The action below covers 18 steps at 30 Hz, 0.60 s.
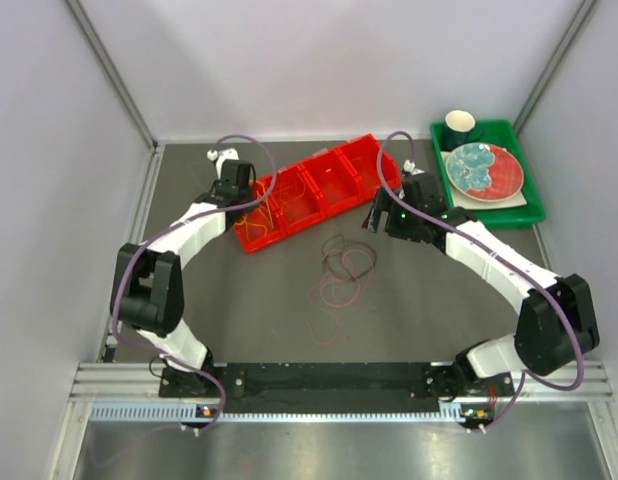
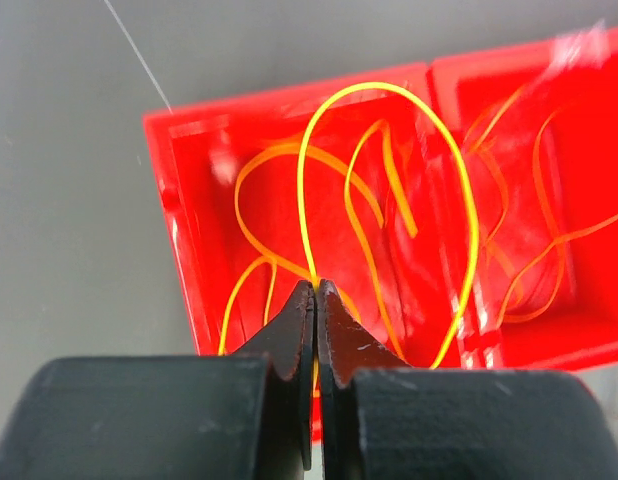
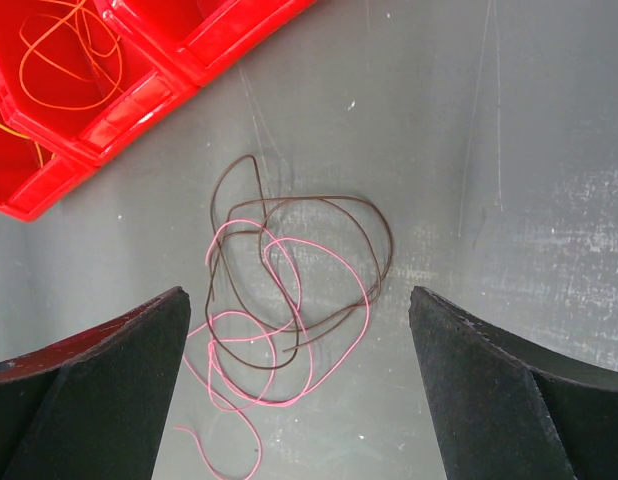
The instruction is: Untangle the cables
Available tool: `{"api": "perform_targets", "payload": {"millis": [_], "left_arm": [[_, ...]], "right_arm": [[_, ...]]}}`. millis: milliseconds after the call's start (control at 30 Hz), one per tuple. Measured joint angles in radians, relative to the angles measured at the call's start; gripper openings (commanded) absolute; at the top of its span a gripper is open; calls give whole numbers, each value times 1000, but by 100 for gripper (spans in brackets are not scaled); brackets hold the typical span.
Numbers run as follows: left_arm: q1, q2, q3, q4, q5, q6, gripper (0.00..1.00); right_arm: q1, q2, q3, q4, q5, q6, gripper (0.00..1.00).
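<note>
Here we have the left gripper (image 2: pixel 316 285) closed tight, its fingertips meeting on a yellow cable (image 2: pixel 302 180) whose loop stands over the end compartment of the red bin (image 2: pixel 289 100). The right gripper (image 3: pixel 297 295) hangs with its jaws wide apart above the knot left on the table (image 3: pixel 509 120), touching nothing. We see the main risk at the bin: the yellow loop lies across the orange cables (image 2: pixel 399 185), so a quick lift could drag them along or hook them over the wall. The strand is also very thin, and it could slip out of the tips under any pull. On the table, the dark cable (image 3: pixel 389 245) and the pink cable (image 3: pixel 367 300) cross each other several times, so if we close on a crossing we would take both and cinch the knot. By our count there are two grippers, one bin with what we read as four compartments, one yellow strand in hand, and two entwined strands on the table. We cannot count the orange ones exactly: there are at least two, spread over two neighbouring compartments.
</note>
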Motion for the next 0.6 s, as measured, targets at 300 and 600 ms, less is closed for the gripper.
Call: {"api": "perform_targets", "payload": {"millis": [300, 600], "left_arm": [[1, 68, -9, -50, 48, -24, 0], [1, 222, 97, -110, 2, -38, 0]], "right_arm": [[2, 0, 0, 1, -7, 0, 90], [2, 0, 0, 3, -11, 1, 90]]}}
